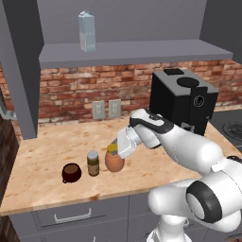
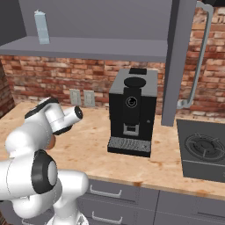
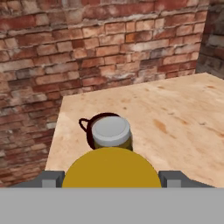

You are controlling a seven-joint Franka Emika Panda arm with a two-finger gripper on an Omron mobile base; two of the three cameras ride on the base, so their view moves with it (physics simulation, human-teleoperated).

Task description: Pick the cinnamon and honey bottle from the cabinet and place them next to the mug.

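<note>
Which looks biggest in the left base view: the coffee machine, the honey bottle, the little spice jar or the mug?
1. Coffee machine, by far.
2. Honey bottle.
3. Mug and spice jar: too alike to rank; the mug looks wider, the jar taller.

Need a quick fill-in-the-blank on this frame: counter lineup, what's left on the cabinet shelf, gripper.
1. On the counter, the cinnamon stands between the honey bottle and the ____.
2. The gripper straddles the honey bottle's ____ cap.
3. On the cabinet shelf stands a pale ____.
4. The black ____ machine stands on the counter right of the arm.

Missing words: mug; yellow; carton; coffee
</note>
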